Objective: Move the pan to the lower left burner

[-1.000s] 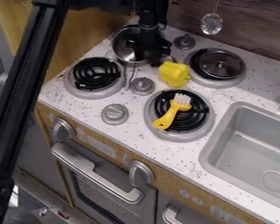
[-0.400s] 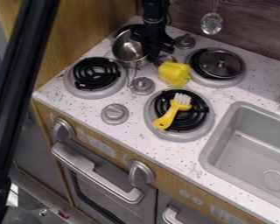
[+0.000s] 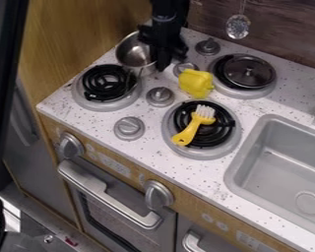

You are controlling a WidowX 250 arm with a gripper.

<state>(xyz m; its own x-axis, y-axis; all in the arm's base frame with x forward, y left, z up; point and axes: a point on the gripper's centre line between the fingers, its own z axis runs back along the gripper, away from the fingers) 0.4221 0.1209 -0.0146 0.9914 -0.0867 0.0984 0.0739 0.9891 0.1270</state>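
Flanking the gripper [image 3: 171, 60], whose grip cannot be made out: a yellow toy [image 3: 196, 82], right, and the pan [image 3: 134, 51], left, seemingly touching it.

single view: high, slanting down across stovetop [image 3: 61, 101] and sink [image 3: 278, 162], oven front [image 3: 124, 204] below.

In your camera view, the pan [image 3: 135, 51] was just behind the front left burner [image 3: 86, 101], with the toy pepper [image 3: 196, 82] on the counter [image 3: 206, 189] to its right, between the pan and the back right burner [image 3: 247, 93]. You had a lid [image 3: 249, 71] on that back burner and a brush [image 3: 194, 125] across the front right one [image 3: 201, 151], its bristles toward the back. The sink [image 3: 278, 170] lay right of the brush, and a slotted spoon [image 3: 237, 26] hung at the wall [image 3: 285, 32] behind the lid.
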